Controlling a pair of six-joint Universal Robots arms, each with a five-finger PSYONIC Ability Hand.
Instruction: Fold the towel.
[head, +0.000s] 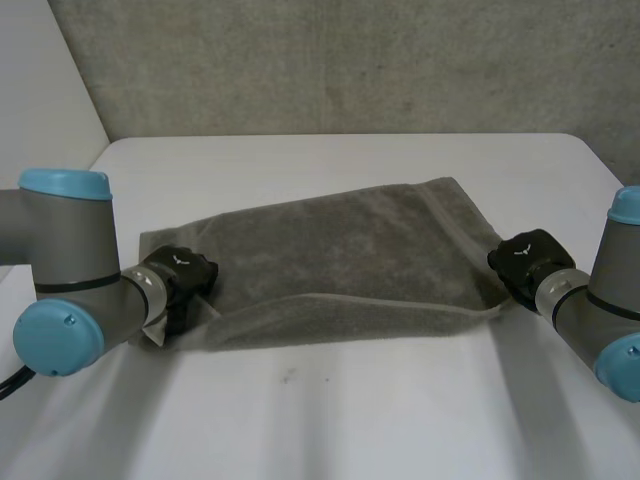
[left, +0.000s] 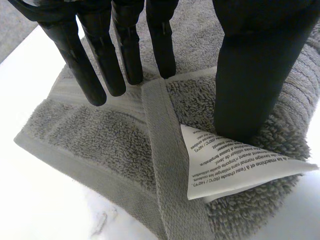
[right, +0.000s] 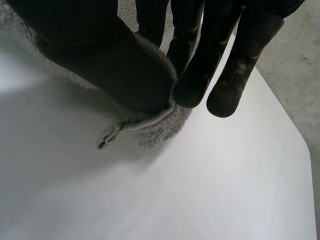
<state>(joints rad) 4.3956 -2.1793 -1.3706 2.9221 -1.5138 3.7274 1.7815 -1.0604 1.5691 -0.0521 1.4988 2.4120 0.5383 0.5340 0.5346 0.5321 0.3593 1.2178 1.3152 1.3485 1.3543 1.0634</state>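
A grey towel (head: 350, 260) lies folded lengthwise on the white table (head: 350, 420), its top layer's edge running along the near side. My left hand (head: 180, 280) rests at the towel's left end. Its fingers (left: 125, 45) are straight and spread from the thumb (left: 250, 75), open over a towel corner (left: 100, 135). The thumb tip sits by a white care label (left: 225, 165). My right hand (head: 525, 258) is at the towel's right end. There its thumb (right: 100, 65) and fingers pinch the towel's corner (right: 150, 125), lifted slightly off the table.
A concrete wall (head: 350, 60) stands behind the table's far edge. Bare tabletop stretches in front of the towel. The table's right edge, with grey floor (right: 300, 75) past it, runs close to my right hand.
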